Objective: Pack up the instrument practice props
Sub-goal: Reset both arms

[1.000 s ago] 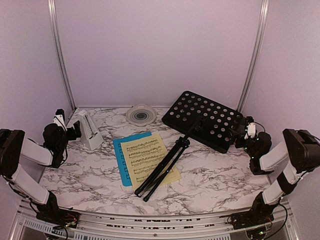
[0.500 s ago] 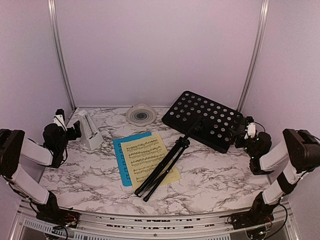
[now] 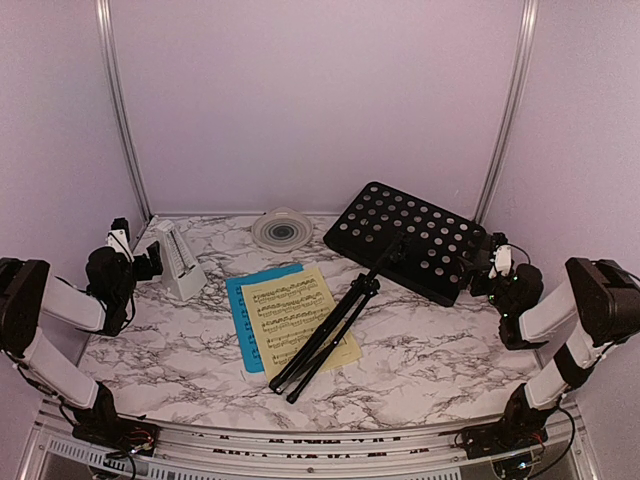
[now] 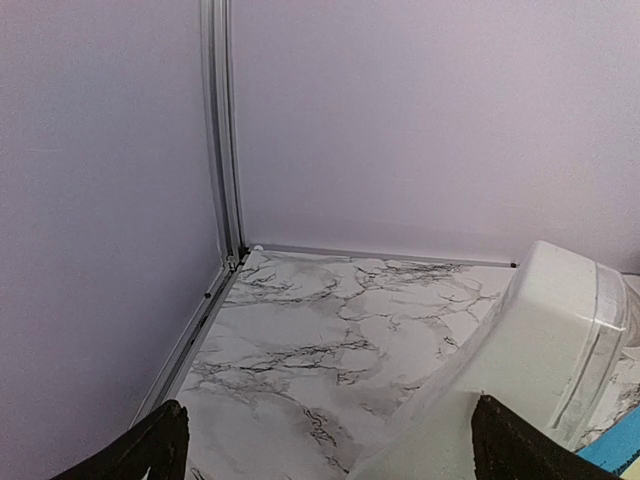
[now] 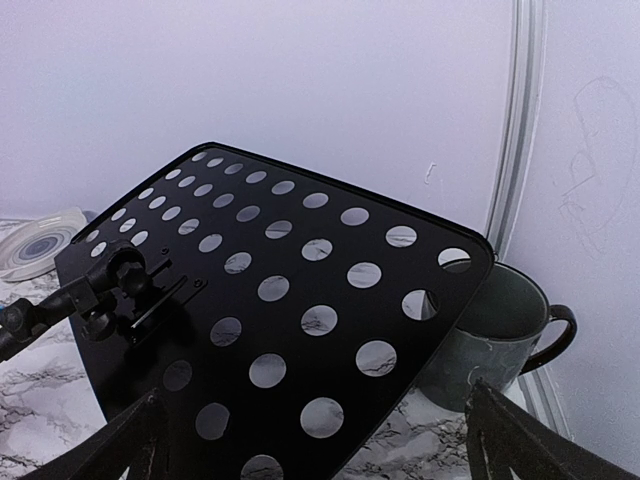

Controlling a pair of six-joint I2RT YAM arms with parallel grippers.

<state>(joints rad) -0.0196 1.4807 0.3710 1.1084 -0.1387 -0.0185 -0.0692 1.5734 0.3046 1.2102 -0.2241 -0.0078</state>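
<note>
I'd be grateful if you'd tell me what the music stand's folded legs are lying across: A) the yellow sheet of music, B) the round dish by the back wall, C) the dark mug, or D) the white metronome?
A: in the overhead view the stand's folded legs lie diagonally across the yellow sheet, well apart from the other three things.

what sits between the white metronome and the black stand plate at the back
A round whitish disc lies there, apart from both the metronome and the stand plate; the top view shows it.
</note>
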